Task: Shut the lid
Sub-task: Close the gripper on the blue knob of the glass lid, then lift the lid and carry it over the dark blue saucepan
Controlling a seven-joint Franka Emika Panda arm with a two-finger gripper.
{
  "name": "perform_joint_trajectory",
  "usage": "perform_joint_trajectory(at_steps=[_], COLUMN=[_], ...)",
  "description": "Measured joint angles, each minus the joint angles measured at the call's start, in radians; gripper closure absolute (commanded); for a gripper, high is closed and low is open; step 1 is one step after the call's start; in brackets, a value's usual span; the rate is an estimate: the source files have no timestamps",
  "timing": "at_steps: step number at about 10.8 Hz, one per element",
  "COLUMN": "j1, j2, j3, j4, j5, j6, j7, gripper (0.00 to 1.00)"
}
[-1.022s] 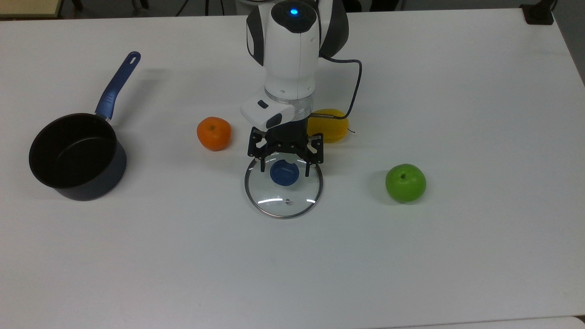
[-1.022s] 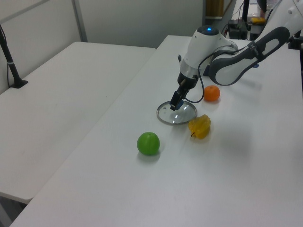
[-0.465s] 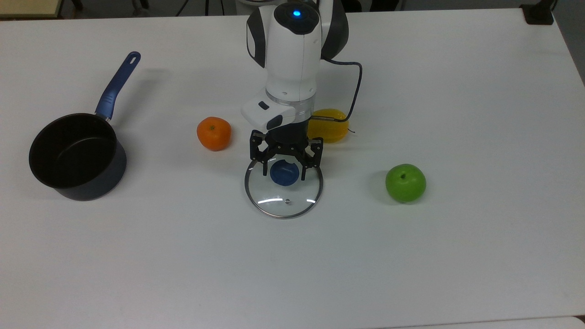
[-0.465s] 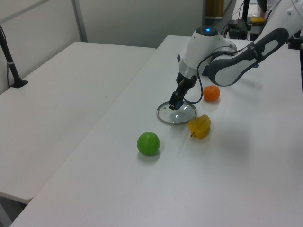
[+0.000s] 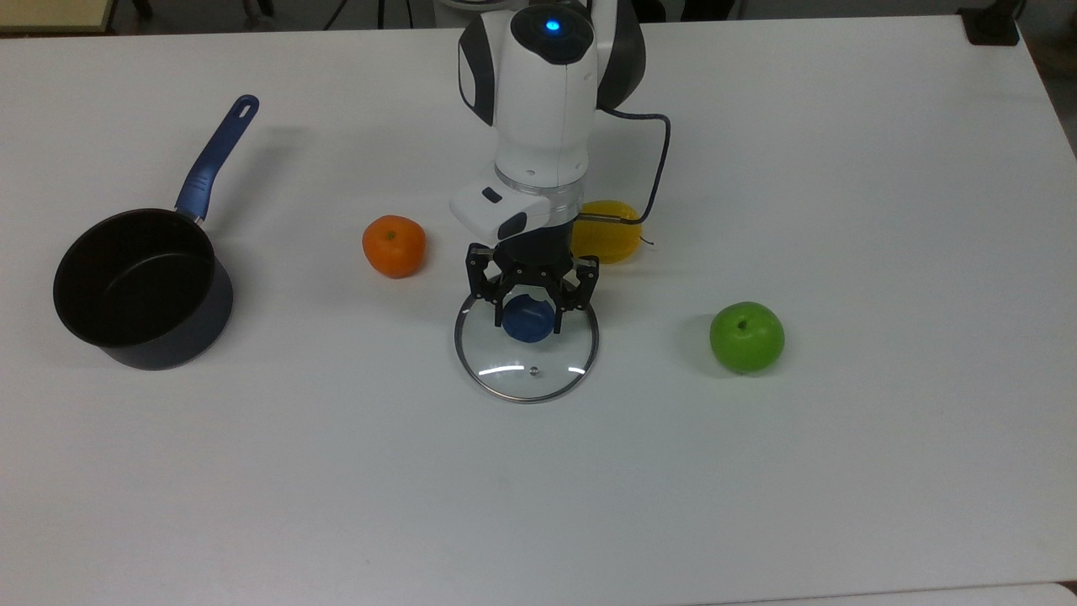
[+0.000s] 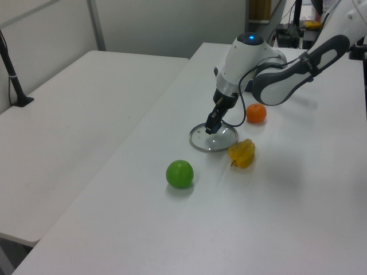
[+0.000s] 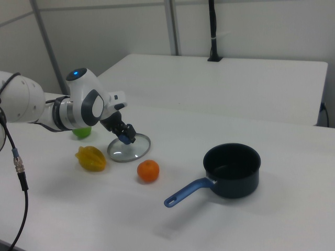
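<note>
Fingers [image 5: 496, 310] had drawn in, pinching the blue knob [image 5: 528, 320]; lid and gripper [image 5: 530, 313] shifted slightly. White desk [image 5: 841, 471] was broad and bare at its near edge. Saucepan [image 5: 143, 288] sat far-left in the top view; lid [image 5: 527, 345] lay mid-desk among fruit.
</note>
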Motion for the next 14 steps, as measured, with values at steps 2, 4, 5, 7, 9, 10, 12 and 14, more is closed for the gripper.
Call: perform_joint_trajectory(at_steps=[2,4,5,7,9,10,12,14], j1=[0.004,0.003,0.002,-0.012,-0.056,-0.099,-0.181,-0.285], j2=[0.000,-0.008,-0.021,-0.065,-0.116,-0.142,-0.160,-0.161], j3=[0.000,-0.002,-0.005,-0.013,-0.016,-0.017,-0.022,-0.026], j4=[0.000,0.006,0.013,0.024,0.026,0.025,0.042,0.086], j5=[0.000,0.000,0.000,0.000,-0.001,-0.006,-0.007,-0.004], j6=[0.000,-0.028,-0.056,-0.117,-0.156,-0.160,-0.167,-0.201], j7=[0.003,0.009,0.010,0.012,0.009,-0.017,-0.086,-0.190], gripper=[0.49,0.49,0.49,0.49,0.49,0.49,0.49,0.49])
